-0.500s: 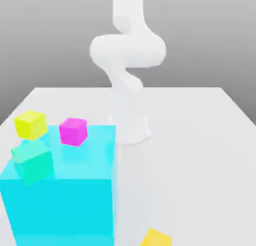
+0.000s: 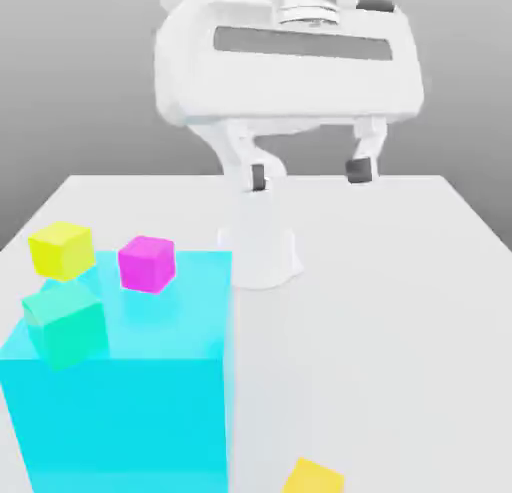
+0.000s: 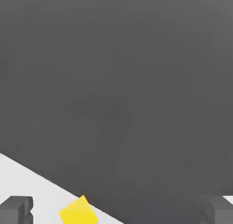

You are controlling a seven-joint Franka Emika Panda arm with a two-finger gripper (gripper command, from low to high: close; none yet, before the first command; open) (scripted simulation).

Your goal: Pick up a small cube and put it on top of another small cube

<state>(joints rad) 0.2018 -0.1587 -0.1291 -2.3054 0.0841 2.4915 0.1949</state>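
Tabletop, pale and nearly white, is seen in the exterior view with its sides spreading wider toward the camera. Behind its straight far edge, a plain grey backdrop is shaded from lighter at the top to darker near the table. The arm's white base is set on the surface around the middle of the view. At the exterior view's left, a big cyan block is seen, its flat top brightly lit. A magenta cube is carried on that top; a green cube and a lemon-yellow cube are seen at its left side. The small golden orange-yellow cube is found on the pale surface, to the right of the block, partly cut off by the view's bottom border. Above the table, the gripper is held with its fingers spread wide and nothing gripped between them.

In the hand view, a broad dark grey expanse is met by the tabletop along a slanting edge. Close to that edge, a yellow cube is seen on the white surface. The two fingertips are shown well apart, with nothing clasped.
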